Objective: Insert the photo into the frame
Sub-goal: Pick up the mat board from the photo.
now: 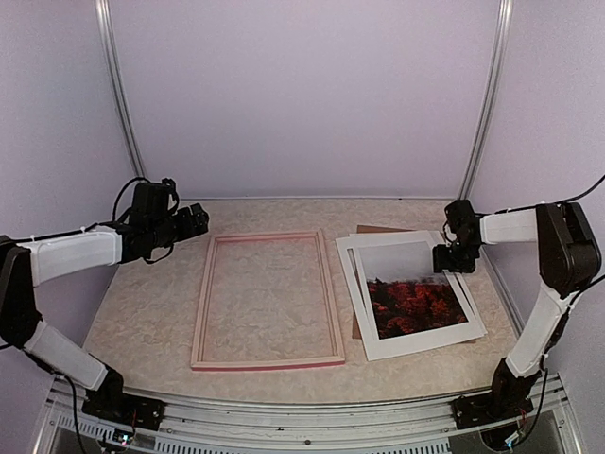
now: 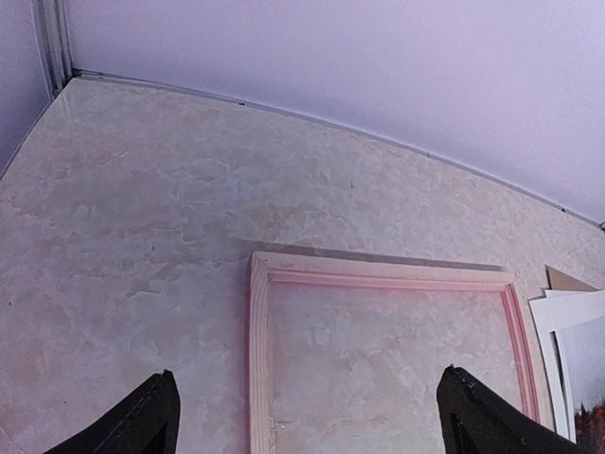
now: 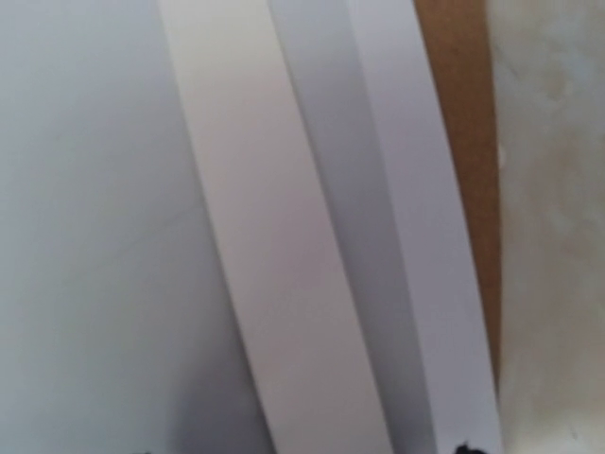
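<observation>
**Frame lies empty at centre, photo rests beside it on a stack**

The frame (image 1: 268, 360) lies flat on the marbled beige table (image 1: 151, 303), a little left of centre, its long sides running away from the arm bases. Pale pinkish wood faces up and bare tabletop shows through its opening.

The photo (image 1: 416, 293) lies face up just to the right of the frame, apart from it and turned slightly askew. Dark red foliage fills its near half and pale grey sky its far half, with a white border all round. It sits on a second white sheet (image 1: 344, 253) that peeks out along its left side, and both rest on a brown backing board (image 1: 380, 230) whose far edge sticks out behind them.

The left gripper (image 1: 197, 223) hovers above the table just beyond the frame's far left corner and holds nothing. In the left wrist view its dark fingers (image 2: 151, 421) stand wide apart, with the frame's far rail between them farther off.

The right gripper (image 1: 447, 257) is low over the photo's far right part. Its wrist view shows only white bands, a strip of brown board and some tabletop at very close range, so I cannot tell how wide its jaws stand or whether they touch the print
</observation>
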Robot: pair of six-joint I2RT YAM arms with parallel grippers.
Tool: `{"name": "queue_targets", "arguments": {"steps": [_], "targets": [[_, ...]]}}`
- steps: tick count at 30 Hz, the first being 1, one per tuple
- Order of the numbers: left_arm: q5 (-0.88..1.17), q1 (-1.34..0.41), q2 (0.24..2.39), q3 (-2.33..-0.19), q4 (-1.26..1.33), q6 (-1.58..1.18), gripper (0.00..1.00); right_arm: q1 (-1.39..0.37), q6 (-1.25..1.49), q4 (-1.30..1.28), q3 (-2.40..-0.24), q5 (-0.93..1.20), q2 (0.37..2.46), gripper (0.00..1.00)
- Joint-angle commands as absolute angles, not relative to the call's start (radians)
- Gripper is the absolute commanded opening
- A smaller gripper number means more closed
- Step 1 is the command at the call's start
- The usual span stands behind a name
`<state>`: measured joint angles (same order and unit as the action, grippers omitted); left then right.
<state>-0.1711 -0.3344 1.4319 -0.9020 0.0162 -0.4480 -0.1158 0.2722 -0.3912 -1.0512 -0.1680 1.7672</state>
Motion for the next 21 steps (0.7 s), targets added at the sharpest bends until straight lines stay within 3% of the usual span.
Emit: {"name": "queue_targets", "arguments": {"steps": [1, 9, 21], "targets": [[-0.151, -0.350, 1.410, -0.869, 0.014, -0.462, 0.94, -0.085, 0.253, -0.376, -1.079, -0.129, 1.813, 0.64], [-0.151, -0.375, 1.413, -0.842, 0.020, -0.462, 0.94, -0.059, 0.243, -0.349, -1.064, -0.074, 1.830, 0.53], [-0.164, -0.442, 1.433, -0.841, 0.013, -0.462, 0.94, -0.055, 0.258, -0.325, -1.017, -0.124, 1.804, 0.30]]}}
